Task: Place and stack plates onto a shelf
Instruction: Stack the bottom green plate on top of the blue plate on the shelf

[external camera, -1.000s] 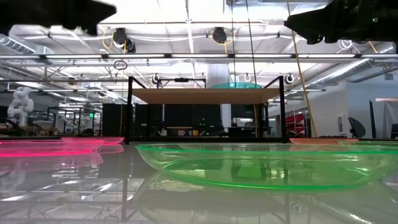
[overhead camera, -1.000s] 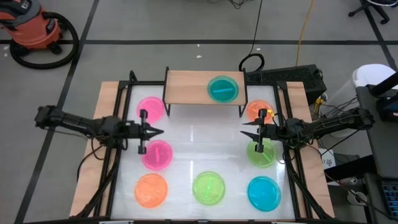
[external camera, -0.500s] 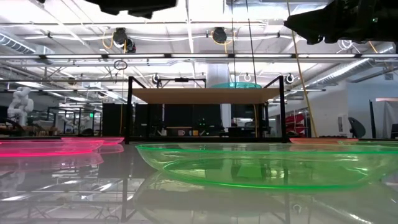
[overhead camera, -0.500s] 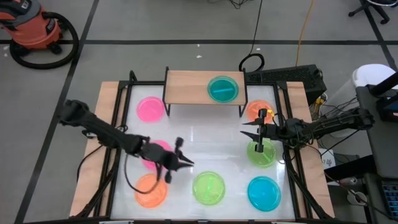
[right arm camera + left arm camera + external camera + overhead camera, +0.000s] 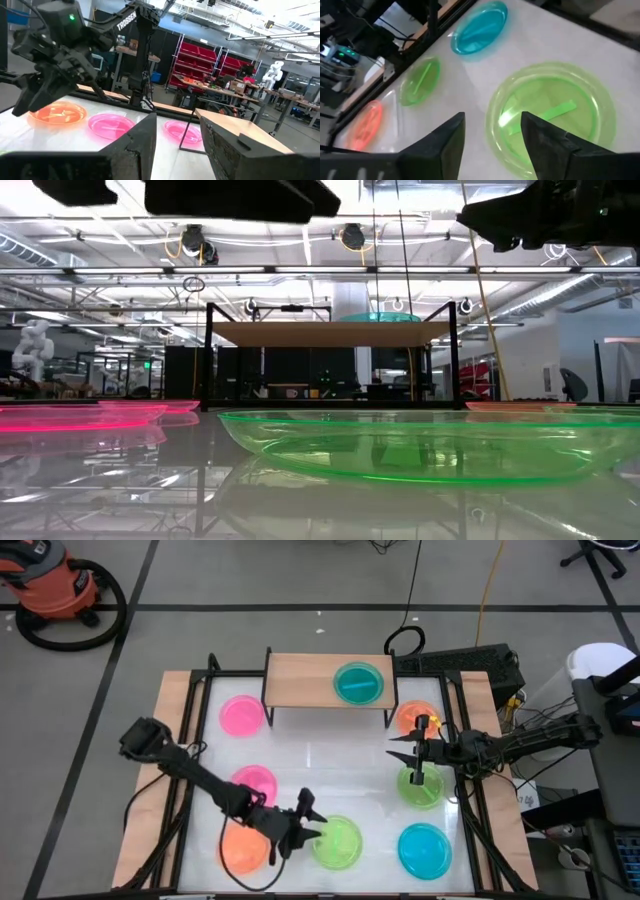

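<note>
Plates lie spread over the white tabletop (image 5: 310,765), and one teal plate (image 5: 358,683) already sits on the wooden shelf (image 5: 300,680) at the upper middle of the high view, toward the shelf's right half. In the high view a pink plate (image 5: 242,715) lies left of the shelf, a second pink plate (image 5: 256,781) sits lower, and an orange plate (image 5: 244,848) occupies the lower left. A green plate (image 5: 338,843) is at the bottom centre, and a blue plate (image 5: 425,849) at the lower right. On the right side another orange plate (image 5: 414,718) lies just beside the shelf's right legs, with a second green plate (image 5: 421,787) below it.

The left gripper (image 5: 312,827) reaches in from the left edge toward the bottom centre, its tip at the left rim of the bottom green plate, just right of the orange one. Its two fingers stand apart with nothing between them; in the left wrist view the fingers (image 5: 442,145) frame that green plate (image 5: 552,117), with the blue plate (image 5: 480,27) and the other green plate (image 5: 420,80) farther off.

The right gripper (image 5: 412,753) waits at the right middle of the high view, between the orange and green plates there, its fingers spread and holding nothing. Its wrist view looks across the table at the left arm (image 5: 60,45), the orange plate (image 5: 60,114) and the two pink plates (image 5: 111,124).

In the low view the shelf (image 5: 330,332) stands at centre with the teal plate (image 5: 380,318) on top.
</note>
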`<state>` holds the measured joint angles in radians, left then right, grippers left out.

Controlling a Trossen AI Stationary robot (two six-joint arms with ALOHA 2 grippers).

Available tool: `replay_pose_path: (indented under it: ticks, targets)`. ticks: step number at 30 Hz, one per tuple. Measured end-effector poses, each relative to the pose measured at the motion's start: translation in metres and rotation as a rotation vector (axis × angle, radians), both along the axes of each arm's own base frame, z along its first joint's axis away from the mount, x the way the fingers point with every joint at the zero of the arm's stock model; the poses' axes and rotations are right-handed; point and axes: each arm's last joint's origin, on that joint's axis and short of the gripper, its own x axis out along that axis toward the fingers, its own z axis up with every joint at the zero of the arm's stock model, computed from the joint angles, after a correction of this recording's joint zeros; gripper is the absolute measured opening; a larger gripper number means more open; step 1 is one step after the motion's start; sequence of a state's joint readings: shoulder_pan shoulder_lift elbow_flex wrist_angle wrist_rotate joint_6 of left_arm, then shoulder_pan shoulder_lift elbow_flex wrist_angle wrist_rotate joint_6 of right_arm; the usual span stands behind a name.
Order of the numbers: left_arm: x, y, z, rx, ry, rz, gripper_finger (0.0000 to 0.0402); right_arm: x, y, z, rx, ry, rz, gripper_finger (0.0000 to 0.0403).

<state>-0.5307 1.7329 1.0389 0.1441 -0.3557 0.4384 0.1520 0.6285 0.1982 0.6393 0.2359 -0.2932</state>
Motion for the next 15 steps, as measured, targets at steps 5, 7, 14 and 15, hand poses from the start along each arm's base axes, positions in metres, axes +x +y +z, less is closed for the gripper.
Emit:
replay_pose_path:
  ticks: [5, 7, 14, 15]
  targets:
    - [-0.005, -0.012, 0.001, 0.034, 0.034, -0.028, 0.0204, 0.000, 0.000, 0.000, -0.002, 0.001, 0.000, 0.0137]
    - [-0.009, -0.018, 0.000, 0.038, 0.045, -0.045, 0.0204, 0.000, 0.000, 0.000, -0.002, 0.001, 0.000, 0.0137]
    - [-0.016, -0.032, -0.011, 0.093, 0.063, -0.057, 0.0205, 0.000, 0.000, 0.000, -0.006, 0.001, 0.000, 0.0137]
    - [-0.016, -0.033, -0.013, 0.095, 0.065, -0.054, 0.0205, 0.000, 0.000, 0.000, -0.006, 0.001, 0.000, 0.0137]
